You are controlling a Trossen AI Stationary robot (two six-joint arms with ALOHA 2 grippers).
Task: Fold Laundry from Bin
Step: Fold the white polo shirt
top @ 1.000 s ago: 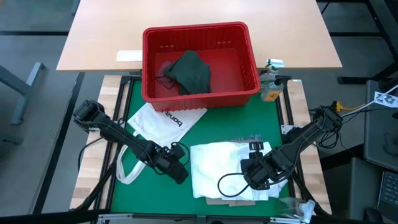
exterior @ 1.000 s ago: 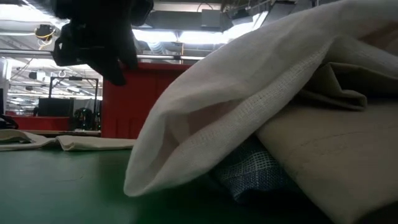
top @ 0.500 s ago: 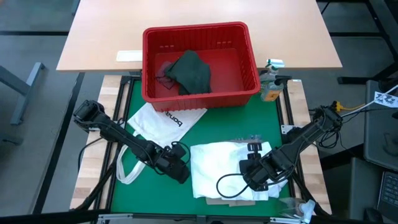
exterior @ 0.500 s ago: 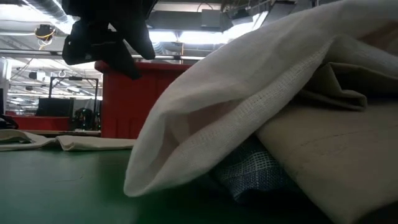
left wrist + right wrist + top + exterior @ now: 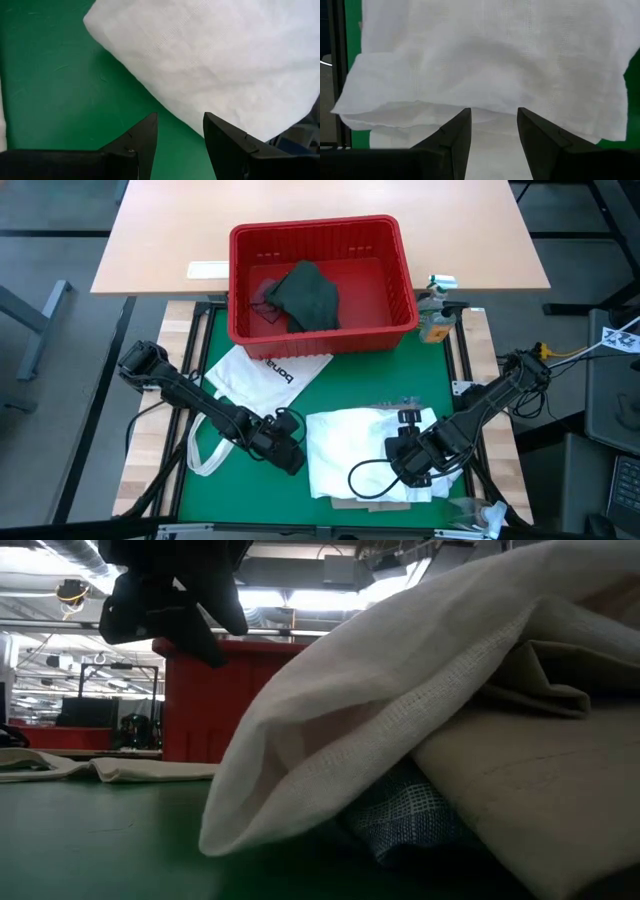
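Observation:
The red bin (image 5: 322, 280) stands at the table's far edge with a dark green-grey top (image 5: 305, 295) lying in it. A folded white shirt (image 5: 365, 450) lies on the green mat near the front, on top of tan cloth (image 5: 540, 790) and blue checked cloth (image 5: 405, 820). My left gripper (image 5: 180, 135) hangs open above the mat just left of the shirt's edge (image 5: 150, 65); it also shows raised in the low view (image 5: 170, 610). My right gripper (image 5: 494, 130) hangs open above the shirt's right part, pointing down.
A white tote bag (image 5: 262, 372) with black lettering lies flat left of the shirt, its straps (image 5: 205, 450) trailing toward the front. A small bottle (image 5: 435, 320) stands right of the bin. A crumpled clear wrapper (image 5: 480, 515) lies at the front right corner.
My left gripper has tipped a little, and in the low view its fingertips have swung slightly toward the white shirt. The gap between its fingers is unchanged. The shirt and my right gripper have kept still.

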